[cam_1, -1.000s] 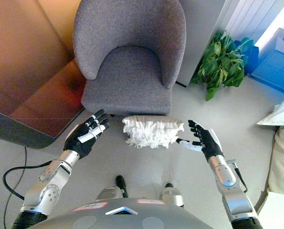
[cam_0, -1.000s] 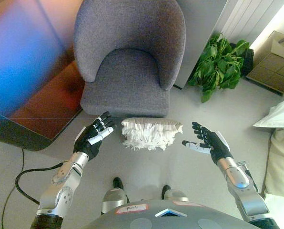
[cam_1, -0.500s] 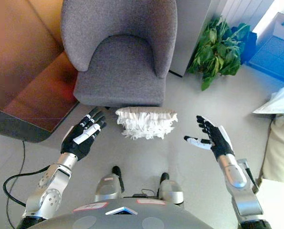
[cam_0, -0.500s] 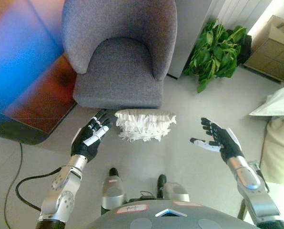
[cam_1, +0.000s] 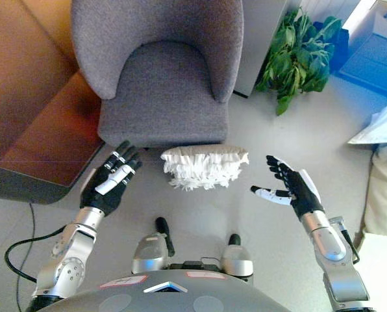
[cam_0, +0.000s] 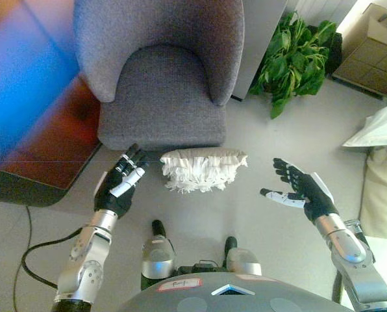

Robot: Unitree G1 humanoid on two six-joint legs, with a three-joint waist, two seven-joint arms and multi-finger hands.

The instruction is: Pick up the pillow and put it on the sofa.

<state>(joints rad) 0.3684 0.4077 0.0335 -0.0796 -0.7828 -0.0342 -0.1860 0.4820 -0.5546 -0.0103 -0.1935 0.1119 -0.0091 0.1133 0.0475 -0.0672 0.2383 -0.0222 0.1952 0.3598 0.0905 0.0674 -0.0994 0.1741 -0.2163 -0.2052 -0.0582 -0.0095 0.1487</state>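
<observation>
pillow on floor, touching grey sofa front.
left robot hand and right robot hand flank it, fingers spread apart, no contact.

A green potted plant stands at two o'clock. A brown wooden table lies at nine o'clock.

Ruffled white cloth pillow, matt grey woven-fabric sofa, smooth pale floor, glossy green plant.
</observation>
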